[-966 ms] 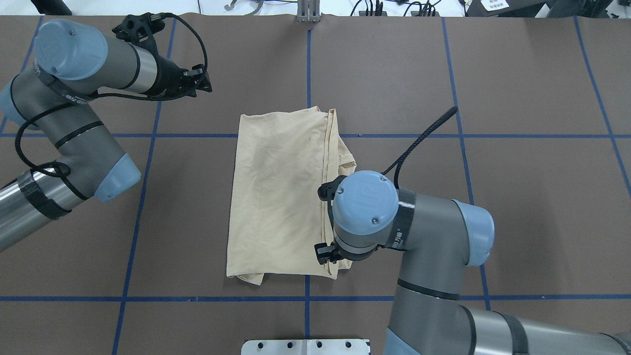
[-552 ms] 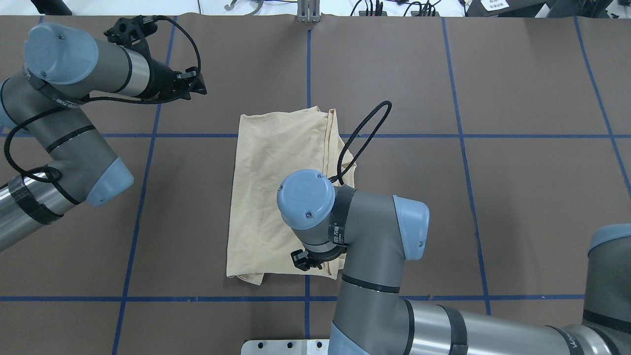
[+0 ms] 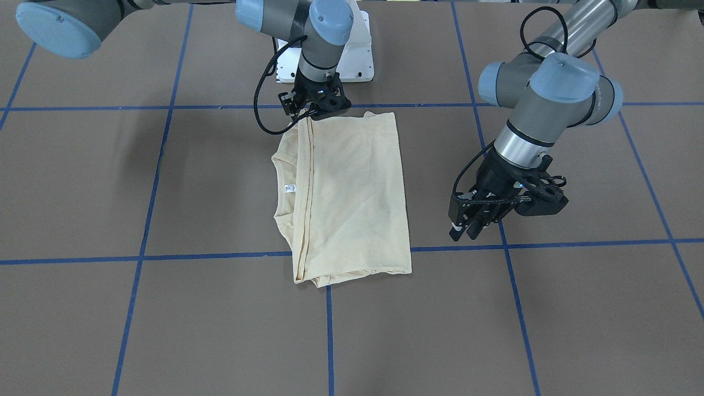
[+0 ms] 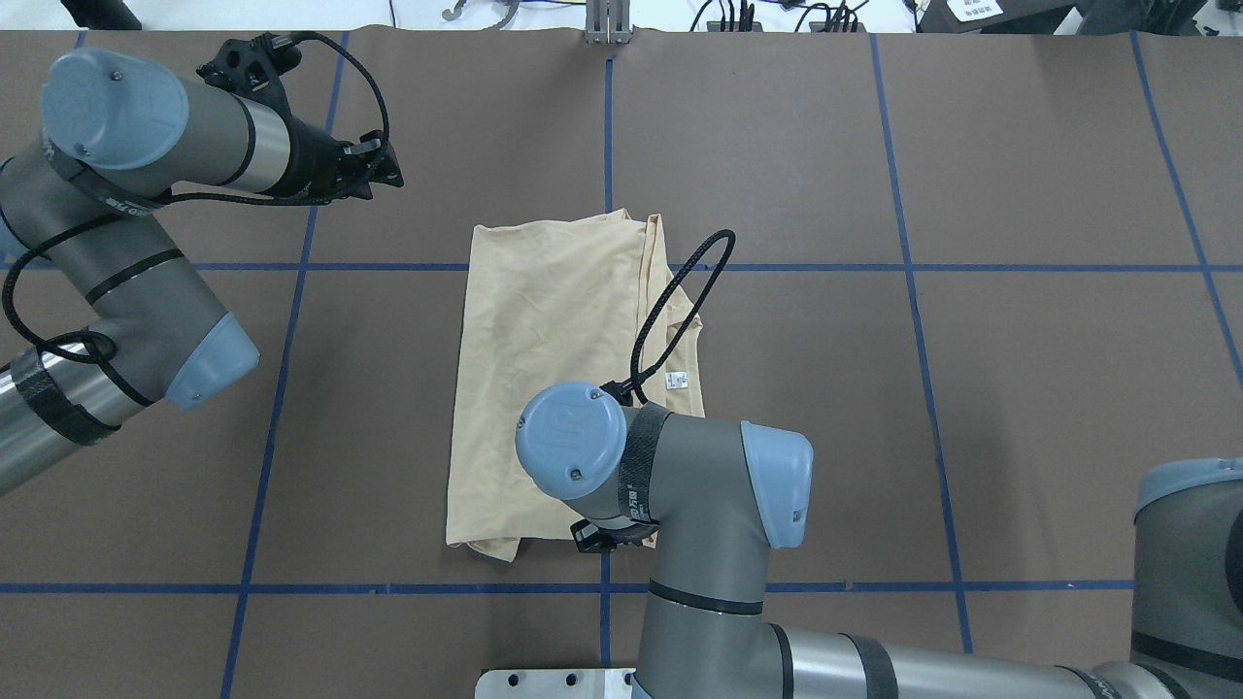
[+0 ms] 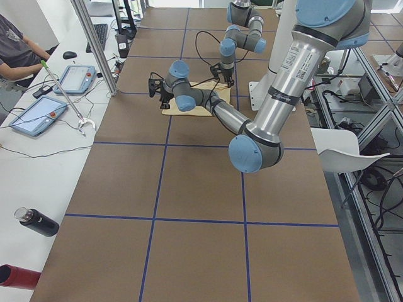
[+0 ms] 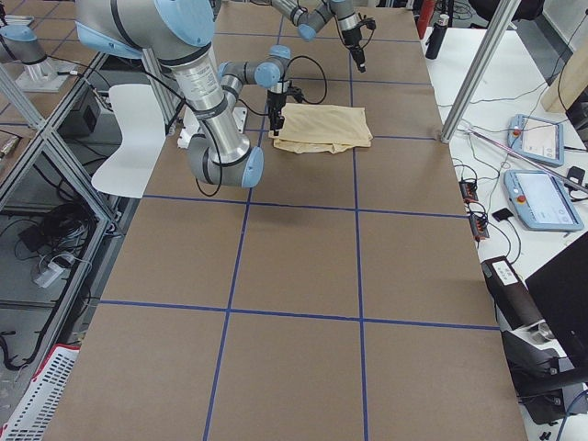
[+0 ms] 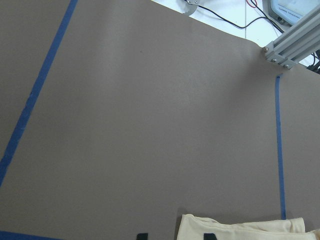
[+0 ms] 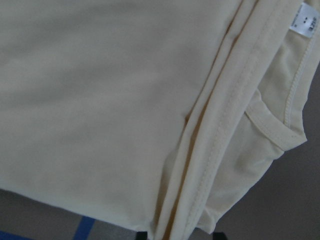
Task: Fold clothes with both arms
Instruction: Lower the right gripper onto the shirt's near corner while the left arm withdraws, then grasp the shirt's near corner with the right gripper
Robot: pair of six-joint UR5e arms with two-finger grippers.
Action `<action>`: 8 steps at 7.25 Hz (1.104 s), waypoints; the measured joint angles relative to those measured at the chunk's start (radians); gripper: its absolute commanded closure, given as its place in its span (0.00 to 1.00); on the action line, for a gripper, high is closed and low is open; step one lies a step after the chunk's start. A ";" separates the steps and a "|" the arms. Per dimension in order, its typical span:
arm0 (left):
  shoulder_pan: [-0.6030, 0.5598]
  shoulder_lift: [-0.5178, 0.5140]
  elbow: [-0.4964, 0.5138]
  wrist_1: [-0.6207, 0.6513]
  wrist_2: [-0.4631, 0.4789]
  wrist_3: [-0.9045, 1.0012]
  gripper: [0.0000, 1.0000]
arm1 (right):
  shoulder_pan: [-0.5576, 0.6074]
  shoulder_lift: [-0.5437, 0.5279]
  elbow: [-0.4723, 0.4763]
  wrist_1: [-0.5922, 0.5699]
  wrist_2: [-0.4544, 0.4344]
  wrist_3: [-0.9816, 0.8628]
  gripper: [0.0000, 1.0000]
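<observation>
Nearest the robot's base, the right pincer [image 3: 317, 109] has swung in from the folded shirt's [image 4: 544, 369] side edge to its near hem corner. Its jaws are spread astride the stacked edges and pinch nothing yet. You can now see the neck label [image 4: 677, 382], so the next fold looks set up. The shirt lies flat mid-bench [image 4: 971, 388]. Farther off, the left pincer [image 3: 465, 231] hangs spread, barely moved.
</observation>
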 measured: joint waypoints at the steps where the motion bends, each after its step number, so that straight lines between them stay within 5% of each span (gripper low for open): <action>1: 0.000 0.001 -0.001 0.000 0.000 -0.004 0.52 | -0.004 0.002 -0.001 -0.001 -0.002 0.000 0.54; 3: 0.000 0.002 -0.003 0.001 0.000 -0.006 0.52 | -0.008 0.007 -0.003 -0.001 -0.011 0.000 1.00; 8: 0.001 0.002 -0.004 0.000 0.000 -0.016 0.52 | 0.001 -0.002 0.006 0.003 -0.014 -0.048 1.00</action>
